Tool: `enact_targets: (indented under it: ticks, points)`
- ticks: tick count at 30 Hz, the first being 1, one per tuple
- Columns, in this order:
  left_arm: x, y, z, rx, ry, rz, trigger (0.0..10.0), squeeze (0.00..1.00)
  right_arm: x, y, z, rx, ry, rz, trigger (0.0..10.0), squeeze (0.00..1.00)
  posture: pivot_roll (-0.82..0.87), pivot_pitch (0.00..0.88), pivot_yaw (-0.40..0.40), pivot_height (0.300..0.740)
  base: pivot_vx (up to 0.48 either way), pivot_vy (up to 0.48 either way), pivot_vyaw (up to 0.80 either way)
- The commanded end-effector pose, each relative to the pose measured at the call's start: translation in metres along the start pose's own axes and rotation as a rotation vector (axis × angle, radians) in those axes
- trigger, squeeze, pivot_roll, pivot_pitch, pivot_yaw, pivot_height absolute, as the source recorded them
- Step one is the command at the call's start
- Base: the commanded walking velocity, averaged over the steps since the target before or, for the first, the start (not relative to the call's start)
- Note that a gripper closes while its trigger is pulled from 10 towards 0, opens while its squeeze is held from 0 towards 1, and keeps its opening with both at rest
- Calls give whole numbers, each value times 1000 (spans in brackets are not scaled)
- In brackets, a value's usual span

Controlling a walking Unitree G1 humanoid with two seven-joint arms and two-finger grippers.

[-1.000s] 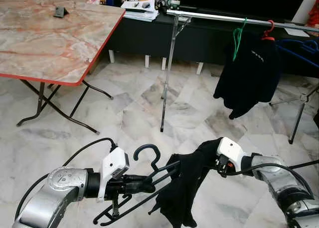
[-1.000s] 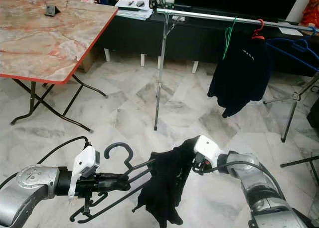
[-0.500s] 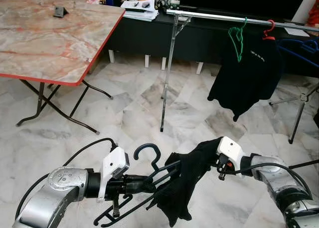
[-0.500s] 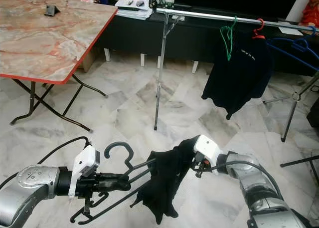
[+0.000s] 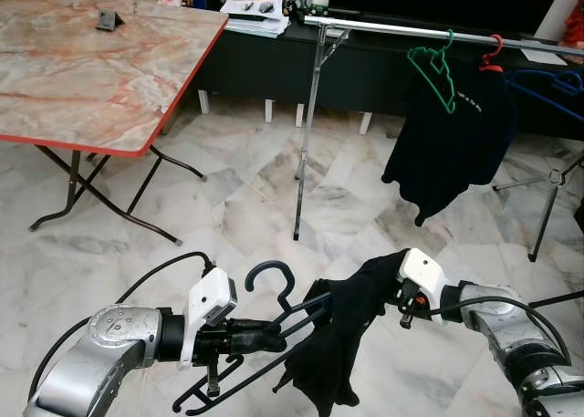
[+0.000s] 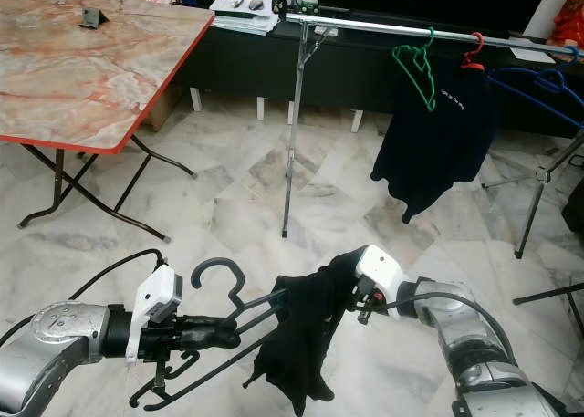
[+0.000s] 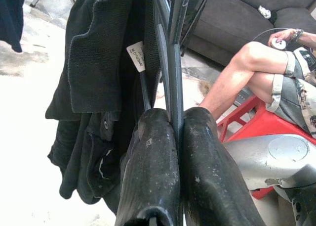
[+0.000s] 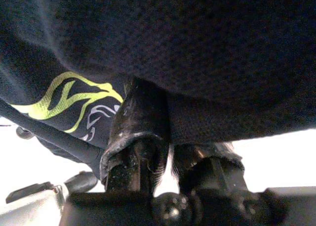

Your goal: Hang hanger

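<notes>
- I have the black hanger (image 5: 274, 330) low in front of me, above the marble floor (image 5: 228, 216) and well apart from the clothes rail (image 5: 438, 36); it is not hung yet.
- The left gripper (image 7: 175, 137) has its two fingers pressed together on the thin rods of the hanger, near the hook.
- The right gripper (image 8: 165, 132) is pinching the black garment (image 5: 342, 339) from the other side; its fingers close on a fold of cloth.
- I judge the hanger stiff and light, but its rods are thin and smooth, so it may turn inside the grip. Holding it just under the hook seems best to me.
- The garment is soft and hangs down loosely, so I expect it to swing or slip off one shoulder if I tilt the hanger.
- The eye views give me the rail with a green hanger (image 5: 432, 66) and a dark shirt (image 5: 452, 143) on it, and a table (image 5: 82, 70) at my left.
- The left wrist view adds a size label (image 7: 137, 56) in the garment and a person sitting near a red stool (image 7: 254, 132).
- The right wrist view shows a yellow print (image 8: 74, 97) on the cloth.
</notes>
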State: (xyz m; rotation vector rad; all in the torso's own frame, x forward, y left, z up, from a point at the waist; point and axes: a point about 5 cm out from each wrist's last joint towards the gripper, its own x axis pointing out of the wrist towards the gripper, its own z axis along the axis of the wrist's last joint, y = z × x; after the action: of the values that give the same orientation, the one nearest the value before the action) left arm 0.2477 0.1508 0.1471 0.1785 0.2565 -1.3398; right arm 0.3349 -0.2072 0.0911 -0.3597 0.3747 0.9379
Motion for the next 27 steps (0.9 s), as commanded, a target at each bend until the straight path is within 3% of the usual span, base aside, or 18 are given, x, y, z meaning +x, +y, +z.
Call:
enact_targets:
  ticks: [1, 14, 27]
  points:
    - [4, -5, 15, 59, -38, -47, 0, 0, -2, 1, -3, 24, -5, 1, 0, 0, 94, 172, -104, 740, 0, 0, 0]
    - [2, -3, 5, 46, 6, -33, 0, 0, -6, -2, -1, 13, -1, 17, 0, 0, 86, 159, -98, 740, 0, 0, 0]
    - [-6, 3, -26, -7, 117, 36, 0, 0, -20, -11, 0, -21, 27, 16, 0, 0, 78, 142, -97, 740, 0, 0, 0]
